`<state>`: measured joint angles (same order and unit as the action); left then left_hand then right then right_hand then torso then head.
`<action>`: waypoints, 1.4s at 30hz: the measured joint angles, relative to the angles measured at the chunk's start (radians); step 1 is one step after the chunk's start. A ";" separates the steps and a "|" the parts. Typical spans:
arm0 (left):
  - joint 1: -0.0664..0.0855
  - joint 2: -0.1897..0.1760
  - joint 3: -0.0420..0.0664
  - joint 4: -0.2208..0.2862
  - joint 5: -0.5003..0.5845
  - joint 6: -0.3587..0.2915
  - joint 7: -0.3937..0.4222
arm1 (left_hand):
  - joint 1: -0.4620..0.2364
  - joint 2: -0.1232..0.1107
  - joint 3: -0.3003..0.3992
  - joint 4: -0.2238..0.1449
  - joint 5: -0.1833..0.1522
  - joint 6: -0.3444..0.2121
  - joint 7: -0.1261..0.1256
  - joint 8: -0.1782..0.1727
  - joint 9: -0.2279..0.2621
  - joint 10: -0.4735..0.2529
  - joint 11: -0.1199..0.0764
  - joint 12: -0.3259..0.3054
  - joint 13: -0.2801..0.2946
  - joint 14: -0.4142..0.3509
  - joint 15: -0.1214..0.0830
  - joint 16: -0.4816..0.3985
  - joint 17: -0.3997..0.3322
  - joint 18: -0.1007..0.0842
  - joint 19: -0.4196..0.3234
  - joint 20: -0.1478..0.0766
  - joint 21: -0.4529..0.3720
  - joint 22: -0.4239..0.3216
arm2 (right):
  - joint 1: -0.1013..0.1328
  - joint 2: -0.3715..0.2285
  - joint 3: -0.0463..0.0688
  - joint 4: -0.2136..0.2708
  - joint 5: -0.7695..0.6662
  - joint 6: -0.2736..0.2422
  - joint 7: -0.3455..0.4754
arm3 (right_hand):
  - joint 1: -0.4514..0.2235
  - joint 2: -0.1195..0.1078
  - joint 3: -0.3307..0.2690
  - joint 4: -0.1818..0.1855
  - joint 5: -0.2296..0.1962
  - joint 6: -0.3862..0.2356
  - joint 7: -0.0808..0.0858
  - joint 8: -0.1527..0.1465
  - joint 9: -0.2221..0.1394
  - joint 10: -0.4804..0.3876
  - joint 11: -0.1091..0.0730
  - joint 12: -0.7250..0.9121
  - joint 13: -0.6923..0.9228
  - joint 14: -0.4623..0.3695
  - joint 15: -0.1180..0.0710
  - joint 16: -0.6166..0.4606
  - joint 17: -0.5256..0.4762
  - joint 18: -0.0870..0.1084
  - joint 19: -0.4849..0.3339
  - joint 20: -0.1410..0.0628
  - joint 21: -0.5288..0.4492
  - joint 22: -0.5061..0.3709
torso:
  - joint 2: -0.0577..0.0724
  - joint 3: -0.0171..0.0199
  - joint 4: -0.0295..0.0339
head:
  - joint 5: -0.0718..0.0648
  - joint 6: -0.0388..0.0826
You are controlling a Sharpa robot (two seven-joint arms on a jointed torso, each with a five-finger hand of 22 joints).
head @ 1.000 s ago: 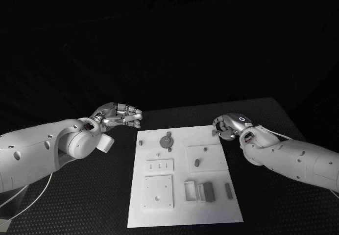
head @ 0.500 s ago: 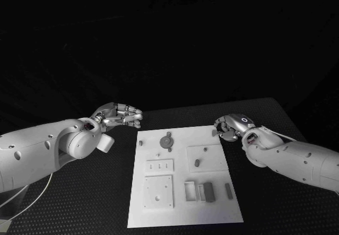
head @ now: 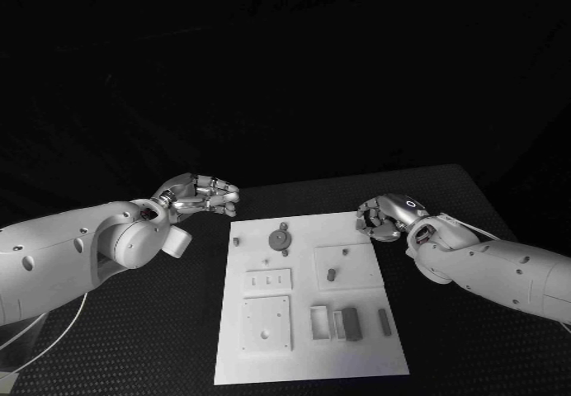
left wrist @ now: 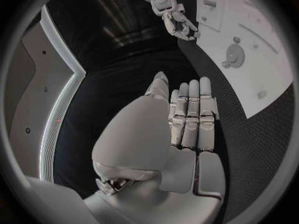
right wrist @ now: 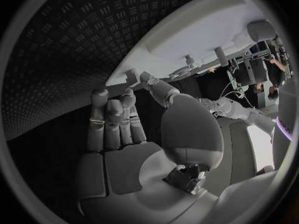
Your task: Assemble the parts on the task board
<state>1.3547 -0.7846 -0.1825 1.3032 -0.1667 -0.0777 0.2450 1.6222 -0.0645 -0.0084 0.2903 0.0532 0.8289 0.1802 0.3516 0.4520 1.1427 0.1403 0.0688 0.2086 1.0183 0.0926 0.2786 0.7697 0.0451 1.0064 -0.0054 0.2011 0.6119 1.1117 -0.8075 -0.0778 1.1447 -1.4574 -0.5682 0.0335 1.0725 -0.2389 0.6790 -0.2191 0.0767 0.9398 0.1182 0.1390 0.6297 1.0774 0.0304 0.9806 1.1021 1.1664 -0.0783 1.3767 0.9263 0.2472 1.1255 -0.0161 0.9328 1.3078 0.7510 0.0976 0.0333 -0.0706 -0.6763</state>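
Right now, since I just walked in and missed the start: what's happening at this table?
A two-armed robot is set to assemble small grey parts on the white task board, but neither hand is touching anything. The left hand hovers off the board's far left corner, and the right hand hovers off its far right corner. Both are empty, and the parts lie on the board.

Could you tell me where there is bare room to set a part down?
Bare black table lies right of the white board, below the right robot hand; another bare strip lies between the board and the left arm. The board's near half is crowded with blocks.
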 measured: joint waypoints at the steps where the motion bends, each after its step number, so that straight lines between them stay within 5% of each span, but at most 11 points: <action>1: 0.000 0.000 0.000 0.000 0.000 0.000 0.000 | 0.000 0.000 0.000 0.000 0.000 0.000 0.000 0.000 0.000 0.000 0.000 0.000 0.000 0.000 0.000 0.000 0.000 0.000 0.000 0.000 0.000 0.000 | 0.000 -0.001 0.000 -0.001 0.004 0.003 0.003 | 0.001 -0.007 0.000 0.005 0.000 -0.002 -0.002 0.000 0.000 -0.003 0.003 0.000 0.000 -0.003 0.003 0.000 0.000 0.000 0.000 0.000 0.000 0.000 | 0.000 0.0000 0.0002 | 0.000 0.000; 23: 0.000 -0.003 0.000 0.002 0.000 0.000 -0.002 | 0.000 0.000 0.000 0.000 0.000 0.000 0.000 0.000 0.000 0.000 0.000 0.000 0.000 0.000 0.000 0.000 0.001 -0.007 0.000 0.000 0.000 0.000 | 0.000 0.011 0.000 -0.023 0.029 0.026 0.003 | -0.022 -0.038 -0.008 0.047 0.000 -0.016 -0.006 -0.012 -0.011 -0.014 0.011 0.001 0.000 -0.011 0.011 0.000 0.001 0.000 -0.004 0.004 -0.004 0.000 | 0.001 -0.0014 0.0008 | -0.004 0.000; 42: 0.000 -0.002 0.000 0.001 0.000 0.001 -0.002 | 0.000 0.000 0.000 0.000 0.000 0.000 0.000 0.000 0.000 0.000 0.000 0.000 0.000 0.000 0.000 -0.004 0.001 -0.009 0.000 0.000 0.000 0.001 | 0.000 0.037 0.000 -0.060 0.073 0.043 -0.017 | -0.018 -0.025 -0.011 0.055 0.000 -0.012 0.002 0.008 -0.005 -0.014 0.011 0.012 0.000 -0.011 0.011 0.009 0.004 0.000 -0.006 0.006 -0.004 0.000 | 0.001 -0.0025 0.0027 | -0.006 0.001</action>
<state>1.3544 -0.7863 -0.1825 1.3043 -0.1668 -0.0770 0.2429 1.6222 -0.0645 -0.0084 0.2903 0.0532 0.8289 0.1802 0.3516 0.4520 1.1427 0.1403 0.0688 0.2090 1.0183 0.0926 0.2748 0.7712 0.0364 1.0062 -0.0053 0.2011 0.6125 1.1118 -0.7704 -0.0779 1.0851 -1.3845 -0.5249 0.0166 1.0543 -0.2642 0.6679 -0.1639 0.0767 0.9282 0.1197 0.1473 0.6249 1.0630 0.0410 0.9925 1.1023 1.1554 -0.0673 1.3858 0.9298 0.2472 1.1199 -0.0104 0.9290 1.3078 0.7522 0.0951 0.0360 -0.0764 -0.6756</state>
